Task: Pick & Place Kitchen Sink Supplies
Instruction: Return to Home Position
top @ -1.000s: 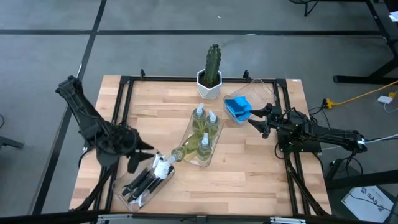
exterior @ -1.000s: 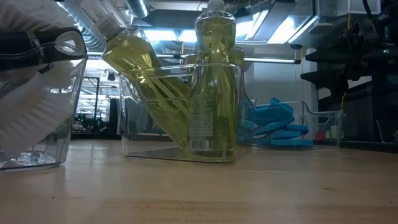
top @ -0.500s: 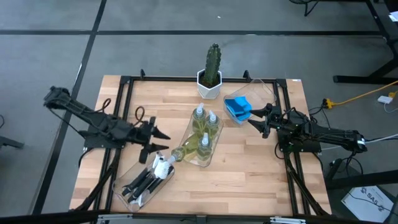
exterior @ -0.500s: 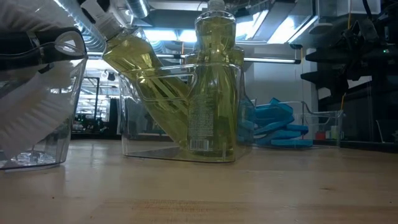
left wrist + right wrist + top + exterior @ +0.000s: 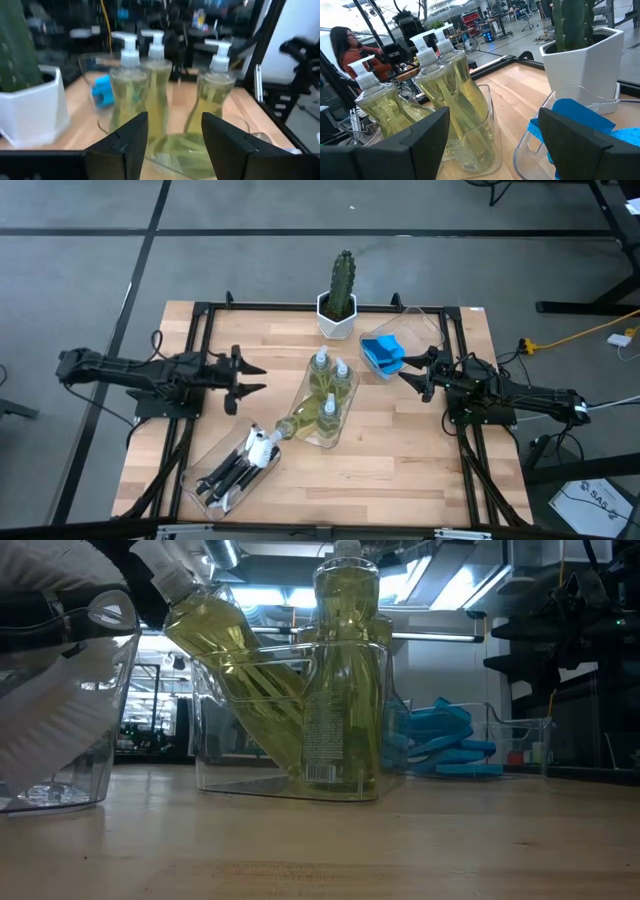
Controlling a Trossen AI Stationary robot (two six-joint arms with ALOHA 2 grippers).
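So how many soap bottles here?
4 soap bottles, all in the middle clear tray: two upright at its far end, one upright nearer, one tilted over the near end.

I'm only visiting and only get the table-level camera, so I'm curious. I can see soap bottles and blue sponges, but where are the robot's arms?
Observer: From above, the left gripper hangs open over the left side of the table, holding nothing.
Visitor: And the other one?
Observer: The right gripper is open too, right beside the tray that holds the sponges.
Visitor: Anything else I'm missing?
Observer: A cactus in a white pot stands at the table's far edge, beyond the bottles.
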